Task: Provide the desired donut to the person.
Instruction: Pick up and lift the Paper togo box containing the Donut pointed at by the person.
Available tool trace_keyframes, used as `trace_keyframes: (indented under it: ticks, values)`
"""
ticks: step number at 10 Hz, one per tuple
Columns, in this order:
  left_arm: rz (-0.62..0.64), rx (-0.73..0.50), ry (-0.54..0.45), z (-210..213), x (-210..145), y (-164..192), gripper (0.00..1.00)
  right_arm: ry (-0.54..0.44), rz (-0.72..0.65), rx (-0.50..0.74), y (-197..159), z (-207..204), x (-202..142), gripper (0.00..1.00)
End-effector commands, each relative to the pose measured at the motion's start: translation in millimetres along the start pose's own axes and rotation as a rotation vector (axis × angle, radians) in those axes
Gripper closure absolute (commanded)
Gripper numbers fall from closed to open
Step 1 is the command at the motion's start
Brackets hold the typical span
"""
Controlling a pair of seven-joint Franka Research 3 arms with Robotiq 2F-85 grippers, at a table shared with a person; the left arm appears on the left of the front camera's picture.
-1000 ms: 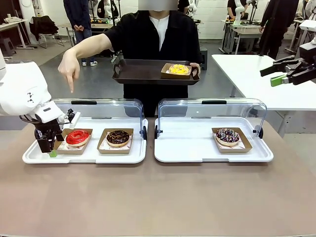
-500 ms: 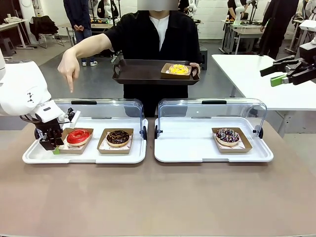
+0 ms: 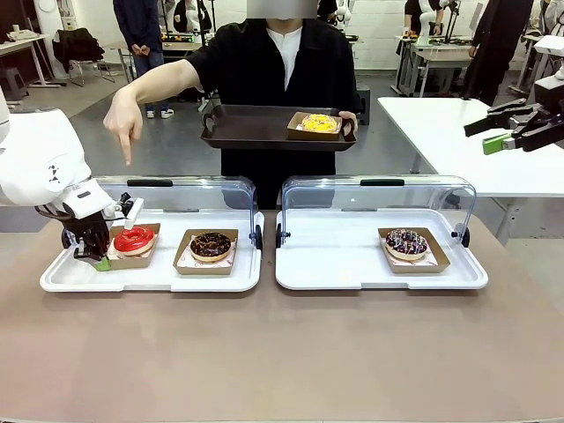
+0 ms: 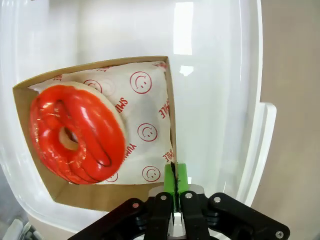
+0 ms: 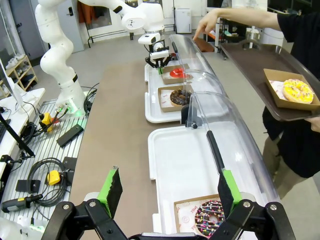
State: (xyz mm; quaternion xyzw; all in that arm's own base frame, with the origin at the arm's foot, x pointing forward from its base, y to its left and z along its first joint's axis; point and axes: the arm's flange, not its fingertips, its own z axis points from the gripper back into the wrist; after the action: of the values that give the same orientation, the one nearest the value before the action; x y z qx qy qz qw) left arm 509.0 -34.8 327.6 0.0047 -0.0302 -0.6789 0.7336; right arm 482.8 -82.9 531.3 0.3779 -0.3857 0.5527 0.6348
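Left wrist view: left gripper (image 4: 173, 173) clamped on box (image 4: 100, 196) holding red donut (image 4: 75, 135); right gripper (image 5: 170, 192) gaping

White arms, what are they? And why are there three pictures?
They are two robot arms. One picture looks across the table at a person; the other two come from cameras on the arms' wrists. White trays hold a red donut, a chocolate donut and a sprinkled donut. The left gripper pinches the red donut's box. The right gripper is open, holding nothing. The person points down with one hand and holds a dark tray with a yellow donut.
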Motion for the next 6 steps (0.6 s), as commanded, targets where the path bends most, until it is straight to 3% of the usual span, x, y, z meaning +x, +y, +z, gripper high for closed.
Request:
trace_keyframes:
  ticks: [1, 4, 6]
  values:
    - [0.021, -0.015, 0.029, 3.4, -1.4, 0.5, 1.00, -0.002, -0.002, 0.006, 0.7, -1.4, 1.1, 0.00]
    - [-0.008, 0.001, 0.028, 19.7, -5.5, -10.6, 1.00, -0.002, -0.002, 0.006, 0.7, -1.4, 1.1, 0.00]
    - [-0.088, -0.015, 0.065, 65.9, -10.3, -45.9, 1.00, -0.002, -0.002, 0.006, 0.7, -1.4, 1.1, 0.00]
